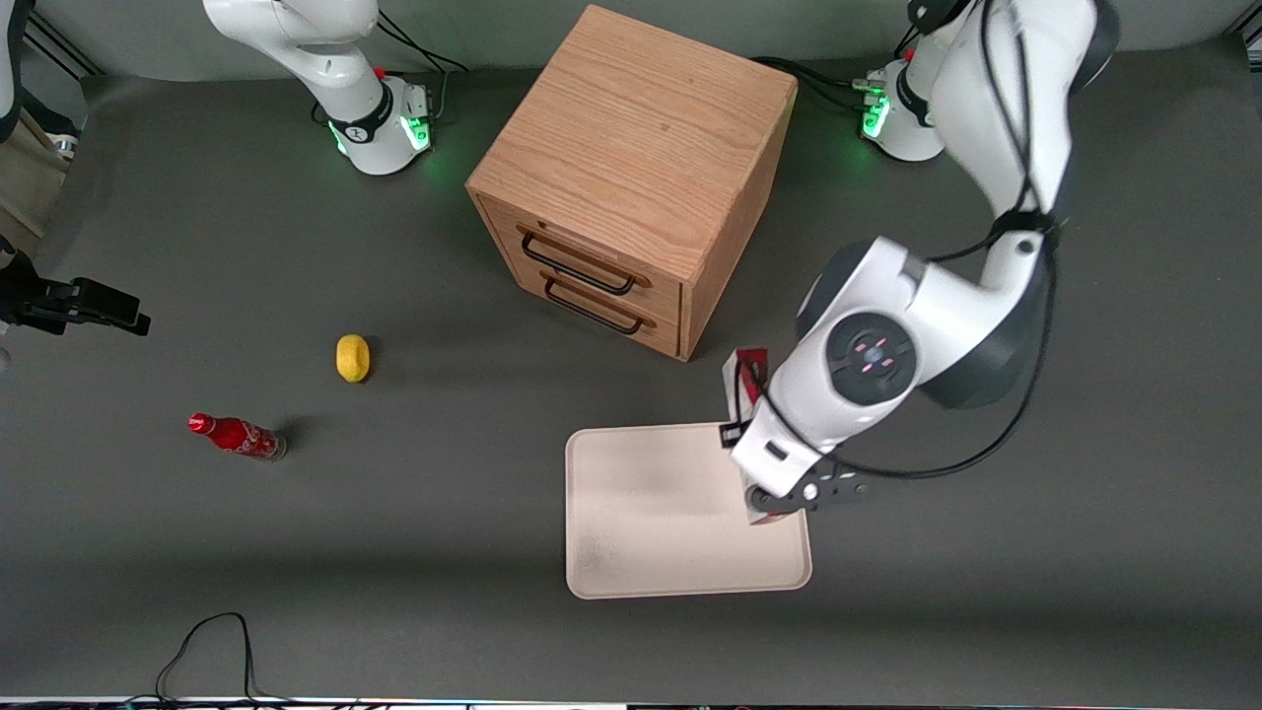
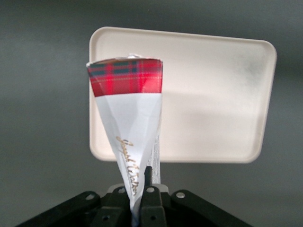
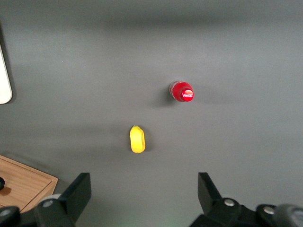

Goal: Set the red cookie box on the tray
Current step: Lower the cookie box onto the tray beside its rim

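Above the tray's (image 1: 641, 513) edge nearest the working arm, the hand (image 1: 764, 508) grips the box (image 2: 128, 113) by one end, so carry it toward the tray's middle, lower it flat, then release.

Claw (image 1: 779, 503) clamps the red cookie box (image 1: 741, 390) above the tray (image 1: 641, 523), over the tray edge toward the working arm's end. Tray sits on the desk (image 1: 444, 552), nearer the front camera than the drawer cabinet (image 1: 631, 177). Lemon (image 1: 352, 357) and soda bottle (image 1: 237, 436) lie toward the parked arm's end, bottle nearer the camera.
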You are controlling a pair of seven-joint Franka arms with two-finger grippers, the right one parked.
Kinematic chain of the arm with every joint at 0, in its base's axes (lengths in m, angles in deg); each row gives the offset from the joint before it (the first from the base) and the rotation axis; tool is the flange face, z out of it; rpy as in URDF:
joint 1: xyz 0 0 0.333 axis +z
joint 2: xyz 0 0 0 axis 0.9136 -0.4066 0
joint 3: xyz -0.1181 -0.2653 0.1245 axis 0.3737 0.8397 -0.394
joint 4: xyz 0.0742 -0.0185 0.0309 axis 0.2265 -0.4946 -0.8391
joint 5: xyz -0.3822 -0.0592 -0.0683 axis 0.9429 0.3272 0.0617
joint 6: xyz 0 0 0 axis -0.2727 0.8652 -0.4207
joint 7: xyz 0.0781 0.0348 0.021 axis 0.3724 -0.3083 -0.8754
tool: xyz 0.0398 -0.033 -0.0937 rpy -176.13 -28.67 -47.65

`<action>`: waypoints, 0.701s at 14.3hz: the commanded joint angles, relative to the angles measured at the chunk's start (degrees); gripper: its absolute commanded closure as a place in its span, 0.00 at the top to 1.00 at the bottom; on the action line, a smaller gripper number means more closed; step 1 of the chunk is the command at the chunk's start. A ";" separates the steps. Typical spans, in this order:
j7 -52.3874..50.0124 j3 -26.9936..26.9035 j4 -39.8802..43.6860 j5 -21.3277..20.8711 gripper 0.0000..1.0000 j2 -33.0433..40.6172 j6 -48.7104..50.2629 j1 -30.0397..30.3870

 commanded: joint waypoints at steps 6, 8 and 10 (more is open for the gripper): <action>1.36 -5.38 2.13 -2.98 0.00 -8.02 -8.09 -0.34; 1.36 -5.82 2.04 -3.06 0.00 -9.95 -10.12 -0.25; 1.44 -6.43 1.69 -3.06 0.00 -11.01 -11.35 -0.34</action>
